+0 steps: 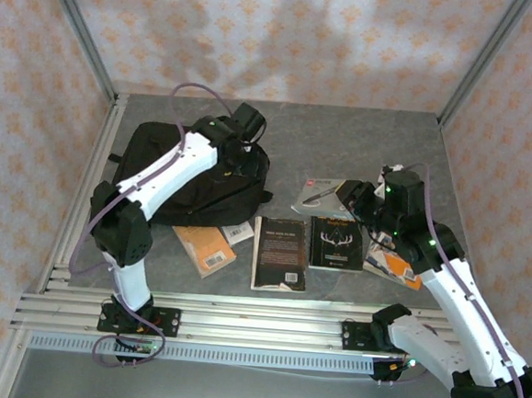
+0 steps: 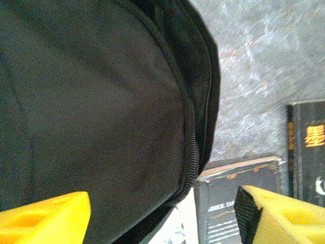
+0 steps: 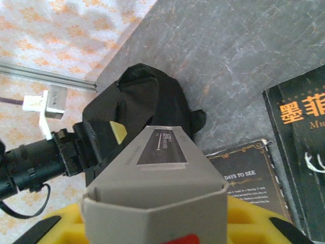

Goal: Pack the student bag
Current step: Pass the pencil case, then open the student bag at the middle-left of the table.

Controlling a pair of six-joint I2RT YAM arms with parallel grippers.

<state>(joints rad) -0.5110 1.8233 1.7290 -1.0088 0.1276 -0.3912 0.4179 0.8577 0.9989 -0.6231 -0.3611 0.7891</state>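
Note:
The student bag [image 1: 189,179] is a large black backpack lying flat at the left of the table. My left gripper [image 1: 241,160] hovers over its right edge. In the left wrist view its yellow fingers [image 2: 45,218] stand wide open on either side of the bag's zip [image 2: 192,152], holding nothing. My right gripper [image 1: 358,202] is at the right of the table, shut on a long grey cardboard box [image 1: 326,196]. In the right wrist view that box [image 3: 157,168] fills the space between the yellow jaws and points toward the bag [image 3: 137,101].
An orange book [image 1: 205,248], a black book [image 1: 278,252] and a second black book [image 1: 336,243] lie in a row in front of the bag. Another orange book [image 1: 394,266] lies partly under the right arm. Aluminium rails border the left and near edges.

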